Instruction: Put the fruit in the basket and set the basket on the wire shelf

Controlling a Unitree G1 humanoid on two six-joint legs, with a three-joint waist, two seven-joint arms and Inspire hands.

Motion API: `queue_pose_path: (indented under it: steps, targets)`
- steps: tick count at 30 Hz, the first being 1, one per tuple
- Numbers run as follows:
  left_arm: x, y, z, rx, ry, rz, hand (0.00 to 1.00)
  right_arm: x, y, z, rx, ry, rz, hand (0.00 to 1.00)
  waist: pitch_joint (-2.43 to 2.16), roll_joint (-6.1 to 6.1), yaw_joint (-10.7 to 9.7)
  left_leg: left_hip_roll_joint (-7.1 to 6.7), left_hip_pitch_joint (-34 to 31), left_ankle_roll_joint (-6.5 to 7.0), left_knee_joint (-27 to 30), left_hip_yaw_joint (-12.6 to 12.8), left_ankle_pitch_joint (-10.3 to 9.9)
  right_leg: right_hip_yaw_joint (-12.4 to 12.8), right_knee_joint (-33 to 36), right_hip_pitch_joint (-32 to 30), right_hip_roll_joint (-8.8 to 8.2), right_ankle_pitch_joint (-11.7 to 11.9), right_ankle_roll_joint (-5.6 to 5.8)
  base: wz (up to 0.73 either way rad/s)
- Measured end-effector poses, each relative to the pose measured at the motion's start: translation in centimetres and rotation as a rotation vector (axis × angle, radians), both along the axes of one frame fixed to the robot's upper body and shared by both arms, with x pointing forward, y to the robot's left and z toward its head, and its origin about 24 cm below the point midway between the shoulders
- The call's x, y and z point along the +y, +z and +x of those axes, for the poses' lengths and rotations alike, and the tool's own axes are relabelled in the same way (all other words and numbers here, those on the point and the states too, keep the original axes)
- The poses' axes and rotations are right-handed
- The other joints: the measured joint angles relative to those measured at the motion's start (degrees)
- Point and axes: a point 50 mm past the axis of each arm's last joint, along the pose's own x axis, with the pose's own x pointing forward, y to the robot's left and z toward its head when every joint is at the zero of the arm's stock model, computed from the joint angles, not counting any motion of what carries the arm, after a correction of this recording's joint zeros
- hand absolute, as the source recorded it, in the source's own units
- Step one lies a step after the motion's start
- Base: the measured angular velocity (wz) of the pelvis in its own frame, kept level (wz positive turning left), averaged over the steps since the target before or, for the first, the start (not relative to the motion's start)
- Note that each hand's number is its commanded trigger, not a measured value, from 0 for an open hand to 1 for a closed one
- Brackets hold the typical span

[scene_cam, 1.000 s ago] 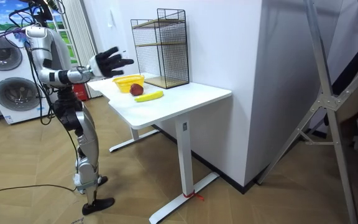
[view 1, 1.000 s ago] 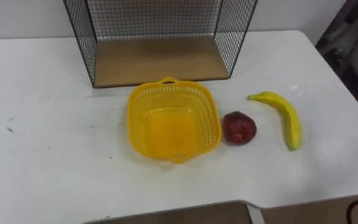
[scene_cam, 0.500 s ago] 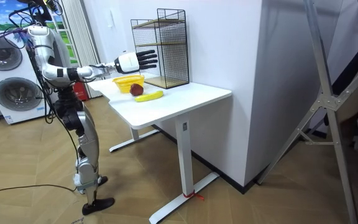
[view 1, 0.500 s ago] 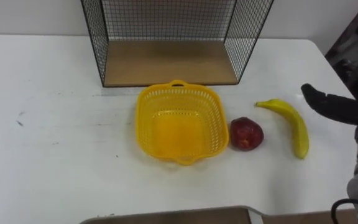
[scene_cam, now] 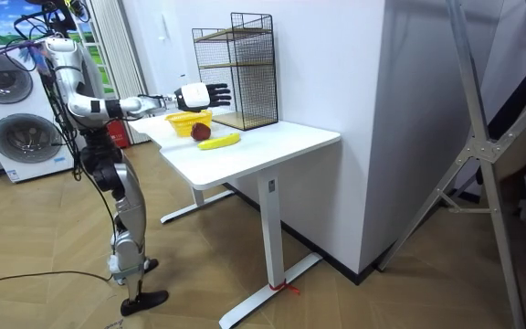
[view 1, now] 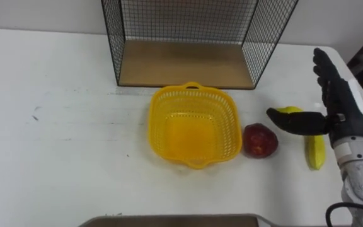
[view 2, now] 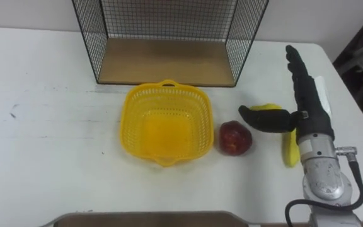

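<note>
I hold my right hand [view 1: 340, 116] above the banana [view 1: 316, 151], fingers straight and thumb spread wide. Banana and apple [view 1: 259, 140] lie on the table [view 1: 55, 139] just right of the empty basket [view 1: 158, 126], which waits before the wire shelf [view 1: 188, 63].

A white table [view 1: 55, 157] carries everything. It stands on a wooden floor [scene_cam: 336, 292] beside a white wall, on white legs. At its far edge stands a black wire shelf [view 1: 184, 63] with a wooden bottom board, its open side facing the front. Just in front of the shelf sits a yellow basket [view 1: 162, 126], upright and empty, one small handle toward the shelf and the other toward the near edge. A red apple [view 1: 259, 140] lies on the tabletop just to the right of the basket, almost touching its rim. Further right, near the apple, lies a banana [view 1: 316, 151], running roughly front to back. A small dark scuff [view 1: 35, 116] marks the tabletop at the left.
</note>
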Motion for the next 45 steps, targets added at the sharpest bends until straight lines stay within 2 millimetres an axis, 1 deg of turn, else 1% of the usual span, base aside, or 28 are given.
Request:
queue_pose_path:
  steps: [2, 5, 7, 8, 9, 10, 12, 16, 23, 27, 29, 33, 35, 40, 42, 45]
  targets:
    - [0.0, 0.0, 0.0, 0.003, -0.009, 0.001, 0.00, 0.1, -0.1, 0.0, 0.008, 0.012, -0.008, 0.00, -0.01, -0.11, 0.03, 0.01, 0.01, 0.00, 0.16, -0.01, 0.00, 0.02, 0.01, 0.10, 0.00, 0.00, 0.00, 0.00]
    - [0.0, 0.0, -0.1, 0.009, -0.021, 0.003, 0.00, 0.1, -0.2, 0.0, 0.018, 0.020, -0.016, 0.00, 0.09, -0.32, 0.06, 0.01, 0.05, 0.00, 0.37, -0.03, 0.00, 0.07, 0.05, 0.23, 0.00, 0.05, -0.09, 0.00]
    - [0.0, 0.0, -0.1, 0.011, -0.022, 0.002, 0.00, 0.0, -0.6, 0.0, 0.036, 0.016, -0.017, 0.00, 0.31, -0.48, 0.03, 0.02, 0.05, -0.01, 0.44, -0.29, -0.02, -0.06, 0.03, 0.64, 0.02, 0.08, -0.13, 0.04]
    - [0.0, 0.0, -0.1, 0.013, -0.022, 0.000, 0.00, -0.1, -0.8, -0.1, 0.045, 0.014, -0.019, 0.00, 0.29, -0.50, 0.01, 0.02, 0.11, -0.02, 0.43, -0.32, -0.04, -0.06, 0.03, 0.72, 0.02, 0.08, -0.13, 0.04]
    - [0.0, 0.0, -0.1, 0.013, -0.024, -0.004, 0.00, -0.2, -1.2, -0.1, 0.064, 0.010, -0.034, 0.00, 0.38, -0.36, 0.03, 0.02, 0.12, -0.04, 0.42, -0.40, -0.05, -0.07, 0.03, 0.76, 0.04, 0.09, -0.14, 0.00]
    - [0.0, 0.0, 0.0, 0.013, -0.026, -0.010, 0.00, -0.2, -1.3, -0.1, 0.078, 0.013, -0.051, 0.00, 0.31, -0.56, 0.06, 0.03, 0.08, -0.04, 0.44, -0.41, -0.05, -0.06, 0.02, 0.73, 0.06, 0.11, -0.17, 0.00]
    - [-0.1, -0.1, -0.1, 0.015, -0.028, -0.018, 0.00, -0.2, -1.5, -0.1, 0.091, 0.023, -0.071, 0.00, 0.32, -0.44, 0.07, 0.03, 0.08, -0.04, 0.47, -0.41, -0.05, -0.05, 0.02, 0.73, 0.07, 0.12, -0.19, 0.00]
    - [-0.1, -0.1, 0.0, 0.016, -0.029, -0.023, 0.00, -0.2, -2.1, -0.2, 0.128, 0.035, -0.088, 0.00, 0.42, -0.22, 0.11, 0.02, 0.07, -0.04, 0.44, -0.42, -0.05, -0.05, -0.01, 0.69, 0.08, 0.12, -0.19, 0.00]
    - [-0.1, -0.1, 0.1, 0.013, -0.031, -0.023, 0.00, 0.2, -2.3, -0.2, 0.135, 0.053, -0.085, 0.00, 0.43, -0.17, 0.11, 0.03, 0.08, -0.04, 0.47, -0.53, -0.05, -0.06, -0.07, 0.58, 0.10, 0.13, -0.19, 0.00]
    - [-0.1, -0.1, 0.1, 0.012, -0.031, -0.021, 0.00, 0.6, -2.6, -0.2, 0.148, 0.070, -0.086, 0.00, 0.33, -0.31, 0.09, 0.04, 0.01, -0.04, 0.48, -0.55, -0.05, -0.08, -0.04, 0.62, 0.10, 0.13, -0.19, 0.00]
    - [-0.1, 0.0, 0.3, 0.009, -0.031, -0.020, 0.00, 0.9, -2.7, -0.2, 0.159, 0.091, -0.100, 0.00, 0.19, -0.40, 0.08, 0.05, 0.02, -0.04, 0.49, -0.55, -0.05, -0.12, -0.03, 0.64, 0.10, 0.13, -0.19, 0.00]
    - [-0.1, 0.0, 0.4, 0.005, -0.032, -0.020, 0.00, 1.3, -3.0, -0.2, 0.178, 0.125, -0.111, 0.00, -0.33, -0.46, 0.15, 0.05, 0.17, -0.04, 0.59, -0.54, -0.05, -0.06, -0.01, 0.82, 0.08, 0.14, -0.21, 0.00]
    - [-0.1, -0.1, 0.4, 0.007, -0.031, -0.020, 0.00, 1.3, -3.0, -0.2, 0.181, 0.130, -0.110, 0.00, -0.38, -0.34, 0.21, 0.04, 0.32, -0.04, 0.59, -0.53, -0.05, -0.03, 0.01, 0.95, 0.07, 0.15, -0.21, 0.00]
    - [-0.1, -0.1, -0.1, 0.026, -0.026, -0.023, 0.00, 1.4, -3.1, -0.2, 0.192, 0.144, -0.107, 0.00, -0.03, -0.02, 0.21, 0.06, 0.78, -0.05, 0.47, -0.54, -0.05, -0.04, 0.02, 1.40, 0.08, 0.14, -0.21, 0.00]
    - [-0.1, -0.2, -0.1, 0.028, -0.026, -0.023, 0.00, 1.5, -3.2, -0.2, 0.193, 0.143, -0.102, 0.00, 0.04, -0.14, 0.22, 0.06, 0.88, -0.05, 0.33, -0.53, -0.05, -0.04, 0.02, 1.44, 0.09, 0.15, -0.21, 0.00]
    - [-0.1, -0.2, -0.2, 0.030, -0.025, -0.023, 0.00, 1.7, -3.4, -0.2, 0.194, 0.144, -0.089, 0.00, 0.33, -0.44, 0.24, 0.05, 0.87, -0.05, 0.34, -0.53, -0.05, -0.03, 0.01, 1.42, 0.10, 0.15, -0.21, 0.00]
